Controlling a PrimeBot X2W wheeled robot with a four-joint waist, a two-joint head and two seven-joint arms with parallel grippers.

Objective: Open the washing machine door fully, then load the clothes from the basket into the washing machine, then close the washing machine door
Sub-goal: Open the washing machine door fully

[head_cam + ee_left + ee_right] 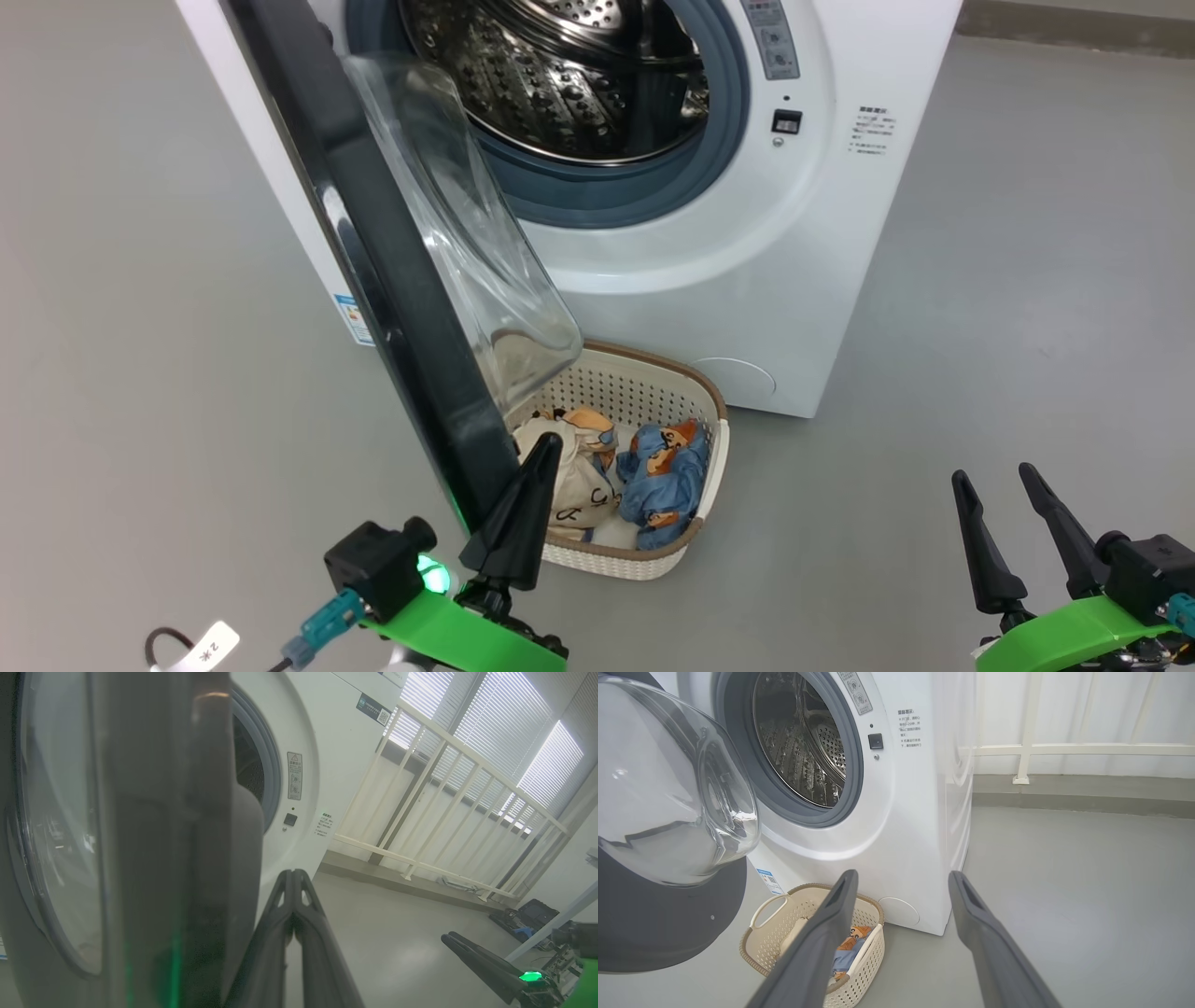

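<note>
The white washing machine (747, 280) stands with its steel drum (803, 742) exposed. The washing machine door (373, 271) swings out toward me, edge-on, its clear glass bowl (467, 233) facing the machine. On the floor below sits the basket (714, 401), partly under the door, holding the clothes: a cream piece (574, 490) and a blue bear-print piece (667, 476). My left gripper (549, 443) is shut and empty, right beside the door's lower edge (140, 835); whether it touches, I cannot tell. My right gripper (994, 474) hangs open and empty, well to the right of the basket (868, 961).
Grey floor spreads wide to the right of the machine. A white railing (420, 812) and blinded windows stand behind its right side. Dark equipment (528, 914) lies on the floor far off. A tagged cable (205, 649) hangs by my left arm.
</note>
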